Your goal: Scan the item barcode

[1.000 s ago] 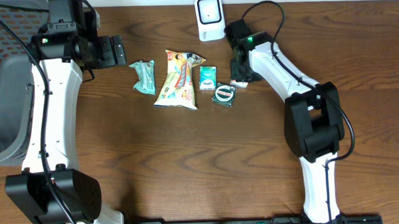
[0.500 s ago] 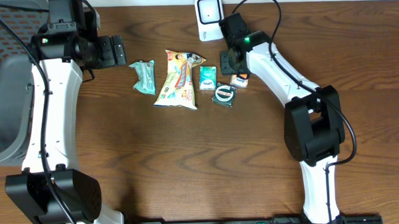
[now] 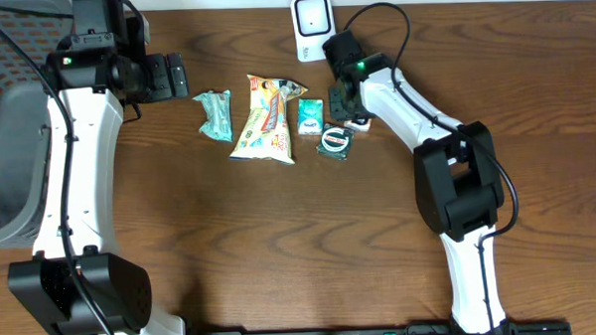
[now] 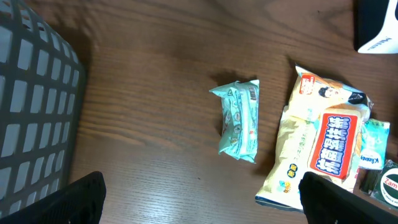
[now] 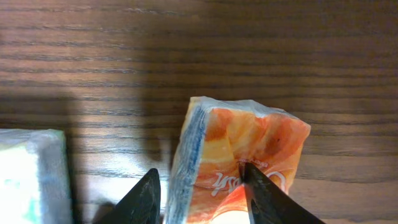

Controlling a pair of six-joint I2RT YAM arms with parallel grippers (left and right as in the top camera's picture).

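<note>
Right gripper (image 5: 199, 171) is shifted toward 9 o'clock since the earlier frame, nearer the scanner (image 3: 313, 26) at the table's 12 o'clock edge. Its jaws are seen closing on the orange packet (image 5: 242, 134), at 5 o'clock of the scanner. Pickup is judged not yet done; barcode presentation and the scan itself are left. Left gripper (image 3: 181, 76) is held wide open, empty.

Barcode scanner (image 3: 313, 26) at the table's (image 3: 281, 238) far edge. Nearer, left to right: sachet (image 3: 215, 115), snack bag (image 3: 266, 119), tissue pack (image 3: 310, 116), small pack (image 5: 249, 143) between the right gripper's (image 5: 200, 190) fingers; flat pouch (image 3: 334, 141) just in front; basket (image 3: 9, 148) far left
</note>
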